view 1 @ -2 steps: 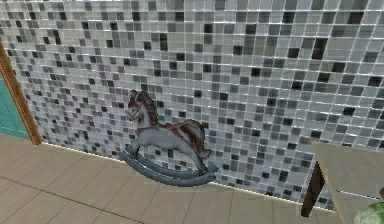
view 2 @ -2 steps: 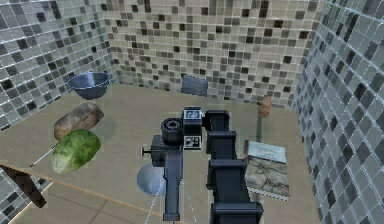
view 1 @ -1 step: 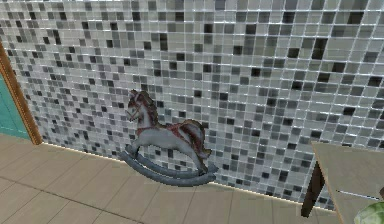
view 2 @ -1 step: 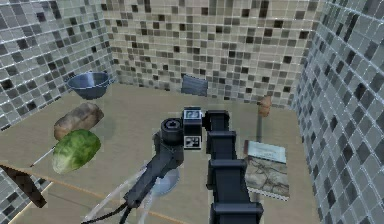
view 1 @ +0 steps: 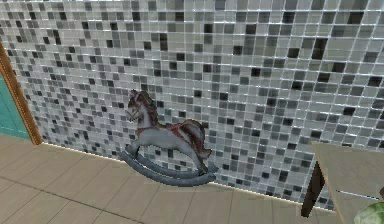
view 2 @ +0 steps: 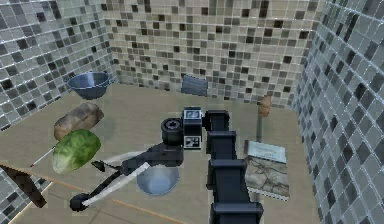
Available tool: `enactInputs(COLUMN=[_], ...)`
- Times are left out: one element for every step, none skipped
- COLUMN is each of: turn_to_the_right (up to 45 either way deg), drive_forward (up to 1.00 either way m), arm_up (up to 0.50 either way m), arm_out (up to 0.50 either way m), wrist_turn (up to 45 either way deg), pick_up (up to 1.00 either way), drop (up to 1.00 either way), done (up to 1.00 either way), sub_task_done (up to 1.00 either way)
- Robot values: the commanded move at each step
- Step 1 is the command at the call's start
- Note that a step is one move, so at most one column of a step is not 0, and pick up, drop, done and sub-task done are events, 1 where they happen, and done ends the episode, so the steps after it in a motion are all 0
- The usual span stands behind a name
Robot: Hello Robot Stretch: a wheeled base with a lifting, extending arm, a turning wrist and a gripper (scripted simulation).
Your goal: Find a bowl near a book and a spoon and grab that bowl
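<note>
Pale blue and rounded, the bowl [view 2: 157,181] sits on the beige tabletop [view 2: 140,105] in the arm side view, low in the picture and just left of the dark arm [view 2: 226,170]. The book [view 2: 268,168] lies flat on the arm's other side, near the bowl, its cover mottled grey and green. The gripper [view 2: 98,183] reaches leftward from the two white marker squares [view 2: 172,127], and its dark body crosses the picture right above the bowl's rim. I cannot tell whether it touches the bowl or only passes over it, nor whether it grips anything. A long pale strip runs along the lower finger; it may be a spoon or part of the finger, and I cannot say which.

Farther out on the same top a metal bowl [view 2: 88,83] stands by the left wall, well apart from the book. Between it and the gripper lie a brown potato-like lump [view 2: 78,120] and a green lettuce head [view 2: 75,150], just beside each other. A small brown upright thing [view 2: 265,105] stands beyond the book, and a grey flat slab [view 2: 195,87] stands at the foot of the far wall.

The forward view has a mosaic wall [view 1: 230,70] of grey, black and white tiles. A rocking horse [view 1: 165,145] — grey, with a dark red saddle — stands before it on the tan floor. A teal door [view 1: 10,105] in a wooden frame shows at the left edge, and a wooden table [view 1: 350,170] at the right.
</note>
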Motion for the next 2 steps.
enactInputs(turn_to_the_right=[0.0,0.0], drive_forward=[0.0,0.0], arm_up=[0.0,0.0], arm_out=[0.0,0.0], wrist_turn=[45.0,12.0], pick_up=[0.0,0.0], drop=[0.0,0.0], done=[0.0,0.0], sub_task_done=[0.0,0.0])
